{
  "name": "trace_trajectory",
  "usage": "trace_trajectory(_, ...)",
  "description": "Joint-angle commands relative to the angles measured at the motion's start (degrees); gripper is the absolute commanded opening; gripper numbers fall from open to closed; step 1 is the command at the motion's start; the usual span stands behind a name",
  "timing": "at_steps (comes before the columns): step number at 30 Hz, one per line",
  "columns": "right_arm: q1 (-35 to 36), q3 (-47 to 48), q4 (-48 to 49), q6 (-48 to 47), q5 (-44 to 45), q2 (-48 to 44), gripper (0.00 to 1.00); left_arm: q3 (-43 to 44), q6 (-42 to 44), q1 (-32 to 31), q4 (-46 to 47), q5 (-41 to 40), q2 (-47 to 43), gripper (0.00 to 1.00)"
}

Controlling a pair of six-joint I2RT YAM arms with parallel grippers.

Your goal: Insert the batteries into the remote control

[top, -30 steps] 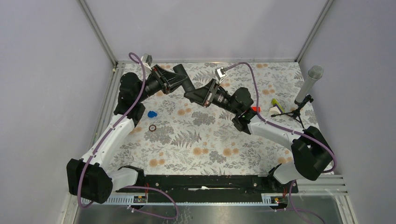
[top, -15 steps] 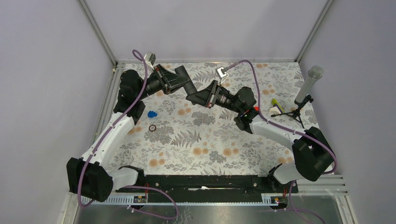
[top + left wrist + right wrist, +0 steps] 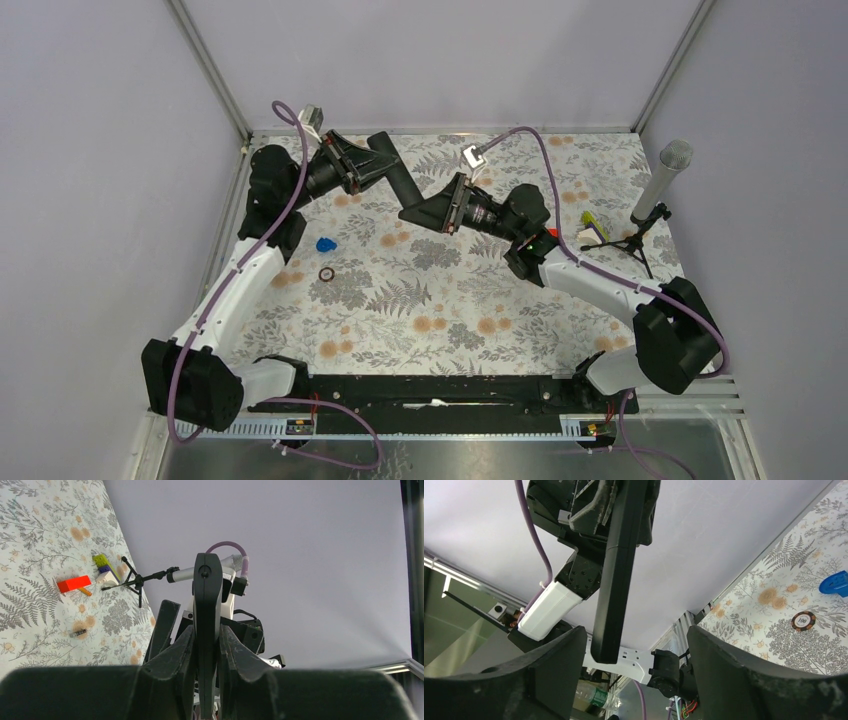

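Note:
The remote control (image 3: 401, 181), a slim black bar, is held in the air over the back of the mat. My left gripper (image 3: 373, 163) is shut on it, and the left wrist view shows the remote control (image 3: 207, 590) clamped edge-on between the left gripper's (image 3: 207, 630) fingers. My right gripper (image 3: 411, 213) stands open just at the bar's free end. In the right wrist view that end of the remote control (image 3: 616, 585) hangs between the right gripper's (image 3: 634, 667) wide-apart fingers, nearer the left one, touching neither. One small battery (image 3: 77, 633) lies on the mat.
A microphone (image 3: 660, 183) on a tripod stands at the right edge. Beside it lie a red block (image 3: 547, 233) and a yellow-green piece (image 3: 592, 222). A blue piece (image 3: 326, 244) and a dark round chip (image 3: 326, 273) lie on the left of the floral mat.
My right gripper has opened and let go of the remote's end. The left arm still holds the remote in about the same place.

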Motion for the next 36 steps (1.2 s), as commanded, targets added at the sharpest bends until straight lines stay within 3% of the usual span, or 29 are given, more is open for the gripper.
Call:
trace_trajectory(1,-0.4,3.2,5.3,0.8,1.0,-0.2,0.89,-0.2,1.1,-0.1,3.7,-1.7,-2.0,0.0)
trace_trajectory(3,-0.4,4.1,4.3,0.6,1.7,-0.4,0.95,-0.6,2.1,-0.1,3.0,-1.7,-2.3,0.0)
trace_trajectory(7,-0.4,7.8,-2.3,0.8,3.6,0.5,0.96,-1.6,3.4,-0.2,2.3,-1.6,-3.2,0.0)
trace_trajectory(13,-0.3,12.4,-13.7,2.9,4.1,4.1,0.72,-2.6,3.3,-0.3,3.4,-1.2,-4.3,0.0)
trace_trajectory(18,-0.4,9.6,-13.1,3.6,3.8,4.0,0.46,-2.1,2.2,-0.3,3.7,-1.9,-4.9,0.0)
trace_trajectory(24,-0.4,4.5,-10.7,3.2,1.6,3.0,0.29,-0.7,-1.3,-0.2,6.8,-2.2,-4.1,0.0)
trace_trajectory(36,-1.1,3.0,-10.7,-6.6,-11.3,3.9,0.24,2.4,-6.0,0.4,8.7,1.1,-1.0,0.0)
